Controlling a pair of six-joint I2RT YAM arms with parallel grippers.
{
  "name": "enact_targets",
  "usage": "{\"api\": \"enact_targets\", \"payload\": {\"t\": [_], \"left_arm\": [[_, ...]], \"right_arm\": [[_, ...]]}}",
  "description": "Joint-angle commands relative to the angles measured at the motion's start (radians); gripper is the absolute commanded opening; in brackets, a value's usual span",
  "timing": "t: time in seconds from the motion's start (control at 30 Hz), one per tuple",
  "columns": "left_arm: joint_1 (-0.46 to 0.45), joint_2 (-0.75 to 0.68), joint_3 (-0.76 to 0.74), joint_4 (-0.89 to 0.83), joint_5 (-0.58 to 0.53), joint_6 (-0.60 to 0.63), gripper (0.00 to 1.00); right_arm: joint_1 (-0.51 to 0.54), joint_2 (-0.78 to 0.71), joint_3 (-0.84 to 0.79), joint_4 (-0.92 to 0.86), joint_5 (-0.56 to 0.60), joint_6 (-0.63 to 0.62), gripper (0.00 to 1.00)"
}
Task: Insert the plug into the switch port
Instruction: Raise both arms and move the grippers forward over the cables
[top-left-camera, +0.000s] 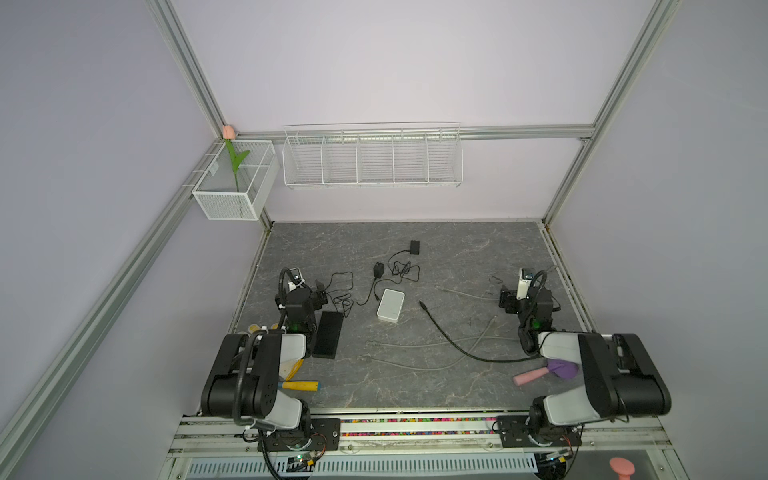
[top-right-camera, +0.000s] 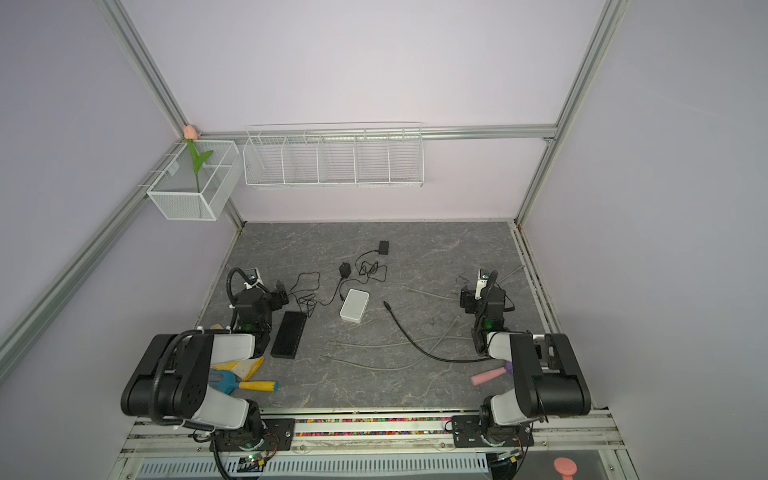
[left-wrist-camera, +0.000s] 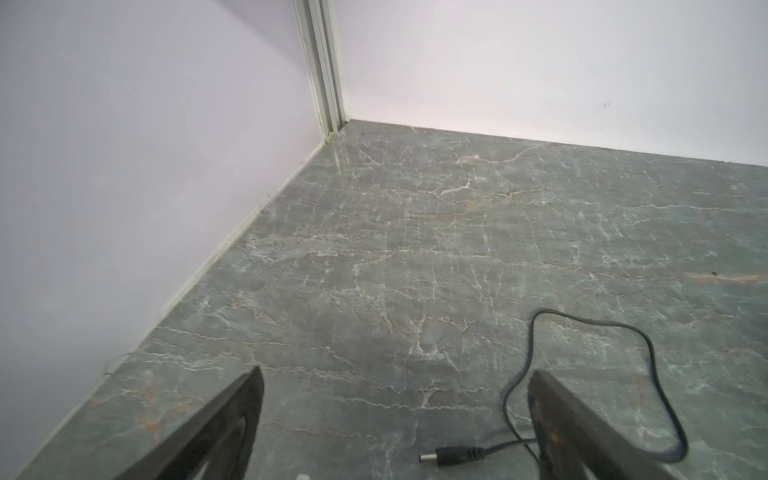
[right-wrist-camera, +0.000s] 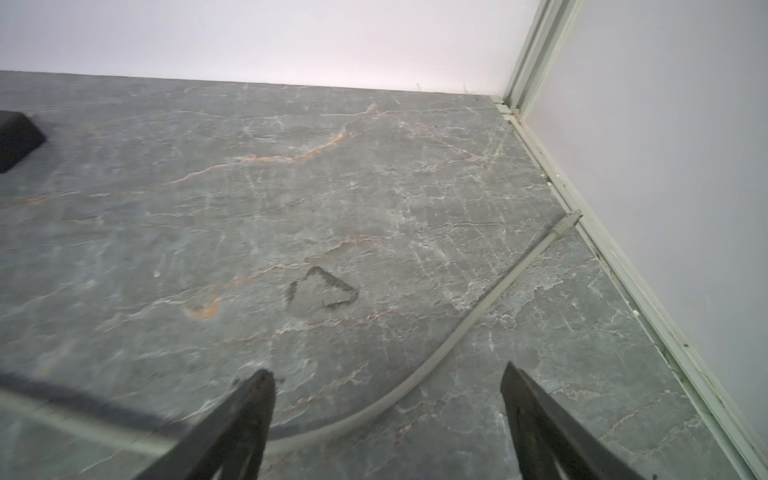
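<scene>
Grippers both hang with jaws wide apart and empty: left gripper by the bench's left edge, right gripper by the right edge over a grey cable. Plug lies loose on the bench just beside the left fingers. White switch sits mid-bench, apart from the plug; two adapters lie behind it, toward the far edge.

A barrel plug lies on the table, outside the wide-spread tool.
</scene>
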Motion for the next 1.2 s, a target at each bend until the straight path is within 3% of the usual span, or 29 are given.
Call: {"api": "enact_targets", "payload": {"t": [0.0, 0.1, 0.2, 0.27, 0.3, 0.33, 0.37, 0.53, 0.67, 0.9, 1.0, 1.17], "left_arm": [[-0.028, -0.243, 0.15, -0.307, -0.07, 0.011, 0.99], [-0.019, -0.258, 0.323, -0.591, -0.129, -0.077, 0.99], [-0.016, -0.136, 0.561, -0.953, -0.108, -0.133, 0.99], [-0.015, -0.044, 0.681, -1.129, -0.081, -0.201, 1.0], [-0.016, -0.011, 0.727, -1.185, -0.052, -0.217, 0.99], [-0.015, 0.023, 0.764, -1.228, -0.023, -0.229, 0.99], [-0.014, 0.055, 0.799, -1.272, 0.013, -0.245, 0.99], [-0.001, 0.199, 0.955, -1.495, 0.223, -0.268, 0.91], [0.009, 0.28, 1.003, -1.596, 0.371, -0.233, 0.82], [0.005, 0.403, 1.104, -1.664, 0.486, -0.179, 0.75], [0.004, 0.482, 1.171, -1.734, 0.521, -0.162, 0.63], [-0.037, 0.517, 1.263, -1.795, 0.505, -0.137, 0.62]], "right_arm": [[0.039, -0.2, 0.145, -0.257, -0.1, -0.061, 0.89], [0.055, -0.207, 0.359, -0.538, -0.136, -0.051, 0.89], [0.054, -0.061, 0.715, -0.961, -0.067, -0.059, 0.89], [0.036, 0.063, 0.897, -1.17, 0.153, 0.291, 0.89], [0.01, 0.11, 0.972, -1.29, 0.114, 0.384, 0.89], [-0.025, 0.156, 1.015, -1.329, -0.063, 0.388, 0.89], [-0.041, 0.185, 1.022, -1.327, -0.176, 0.404, 0.89], [0.013, 0.139, 0.894, -1.194, -0.274, 0.459, 0.89], [0.06, 0.112, 0.839, -1.156, -0.356, 0.384, 0.9], [0.182, 0.075, 0.762, -1.068, -0.427, 0.249, 0.91], [0.191, 0.065, 0.748, -1.052, -0.455, 0.261, 0.96], [0.195, 0.17, 0.965, -1.318, -0.618, 0.237, 0.89]]}}
